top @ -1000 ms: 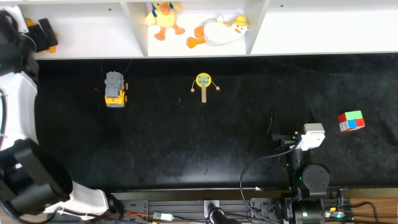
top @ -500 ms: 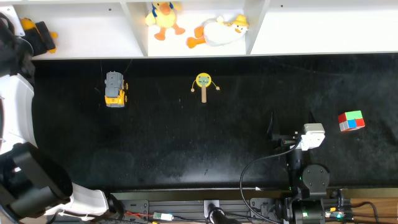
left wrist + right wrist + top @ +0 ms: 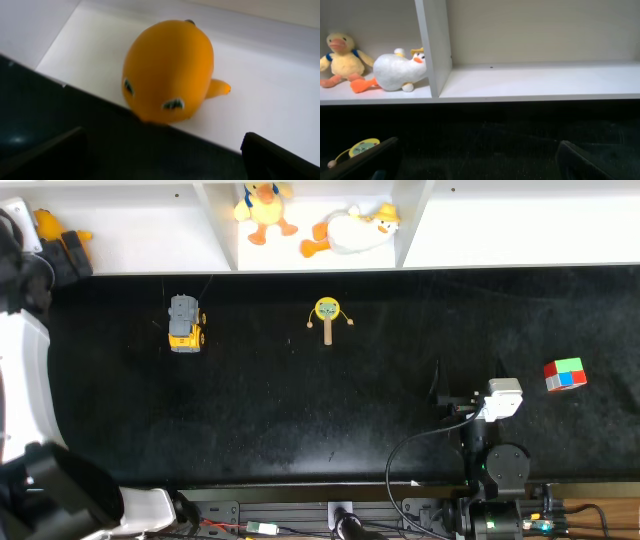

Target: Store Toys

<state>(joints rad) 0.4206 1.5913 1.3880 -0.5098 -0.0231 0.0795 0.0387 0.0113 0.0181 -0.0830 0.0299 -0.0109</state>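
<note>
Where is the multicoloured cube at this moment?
Top view: the multicoloured cube sits on the black mat at the far right, in front of the right shelf compartment.

The shelf (image 3: 520, 235) offers most room in its right compartment (image 3: 545, 80), whose white floor shows across its whole width, with a broad run of dark bench (image 3: 300, 410) before it. Its middle compartment is crowded by a yellow duck (image 3: 264, 208) and a white plush duck (image 3: 350, 230) side by side between the dividers. In its left compartment an orange toy (image 3: 167, 70) sits at the front lip, facing the left hand (image 3: 162, 150) with its fingers (image 3: 47, 150) spread. Before the shelf, a toy truck (image 3: 184, 323) and a yellow rattle (image 3: 327, 315) stand well apart; a coloured cube (image 3: 565, 374) lies farther out.
</note>
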